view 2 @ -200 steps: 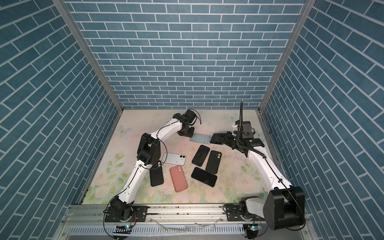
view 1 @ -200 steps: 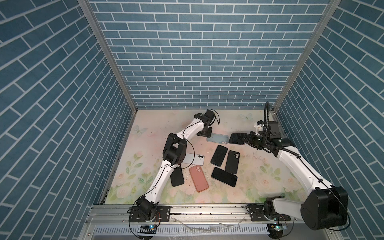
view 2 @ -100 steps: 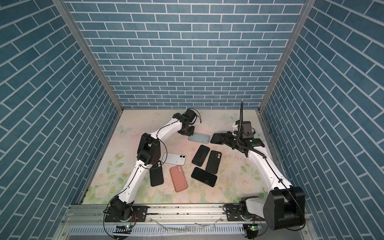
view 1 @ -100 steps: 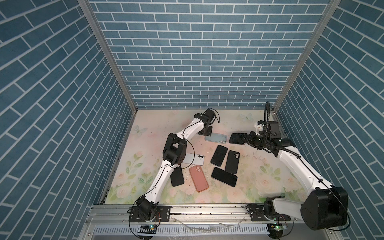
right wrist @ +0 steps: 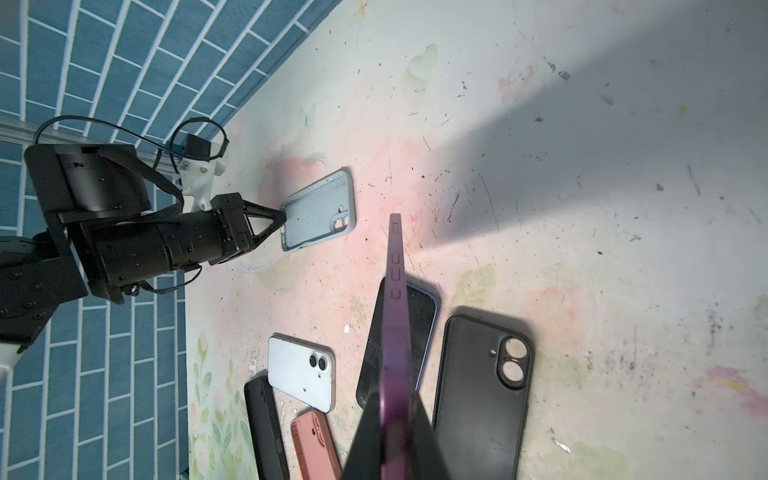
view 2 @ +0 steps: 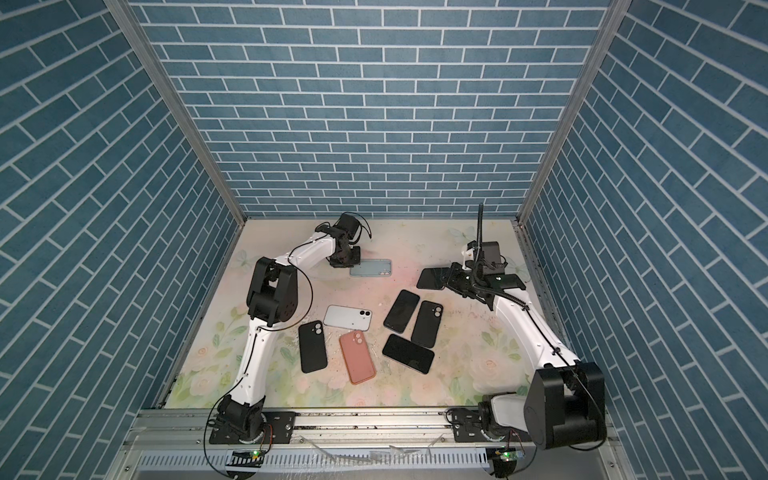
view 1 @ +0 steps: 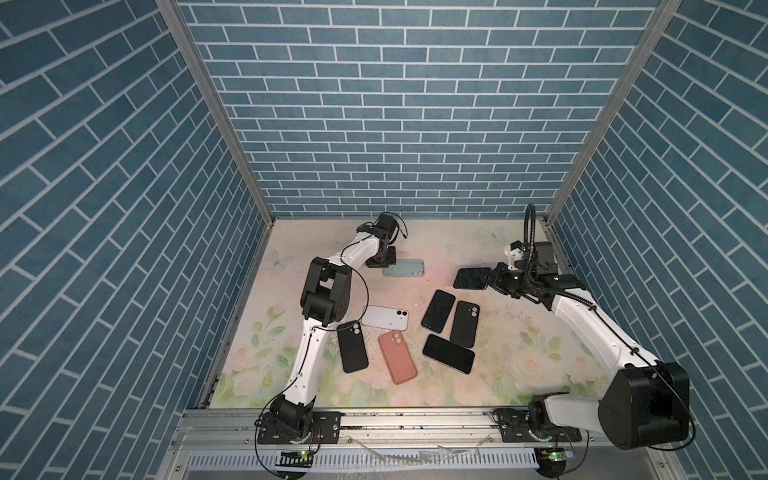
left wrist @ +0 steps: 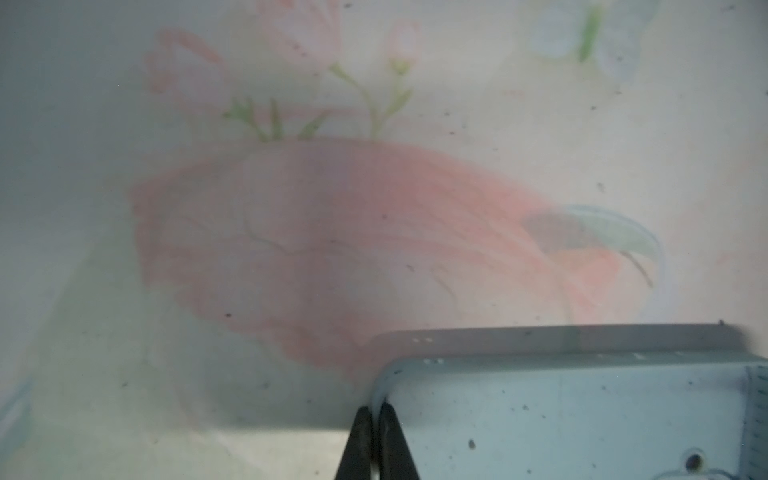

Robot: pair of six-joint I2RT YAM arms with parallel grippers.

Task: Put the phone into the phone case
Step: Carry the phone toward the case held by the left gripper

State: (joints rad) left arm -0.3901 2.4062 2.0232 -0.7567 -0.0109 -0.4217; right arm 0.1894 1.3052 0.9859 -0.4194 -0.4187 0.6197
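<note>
A light blue phone case (view 1: 403,267) (view 2: 371,267) lies open side up at the back of the table. My left gripper (view 1: 384,262) (view 2: 351,262) (left wrist: 376,409) is shut on the rim of the case's (left wrist: 582,407) short end, one finger inside and one outside. The right wrist view shows that grip from the side, with the case (right wrist: 320,212) flat on the mat. My right gripper (view 1: 492,279) (view 2: 451,280) (right wrist: 397,399) is shut on a phone (view 1: 471,278) (view 2: 432,278) with a purple edge (right wrist: 395,291), held above the mat right of the case.
On the floral mat in front lie a white phone (view 1: 384,318), a black case (view 1: 352,347), a pink case (view 1: 397,357), a black phone (view 1: 437,311), another black case (view 1: 465,323) and another black phone (view 1: 449,353). Blue brick walls enclose three sides.
My left gripper has shut on the light blue case's rim, and gripper and case have shifted a little to the left. The right arm with the phone has stayed still.
</note>
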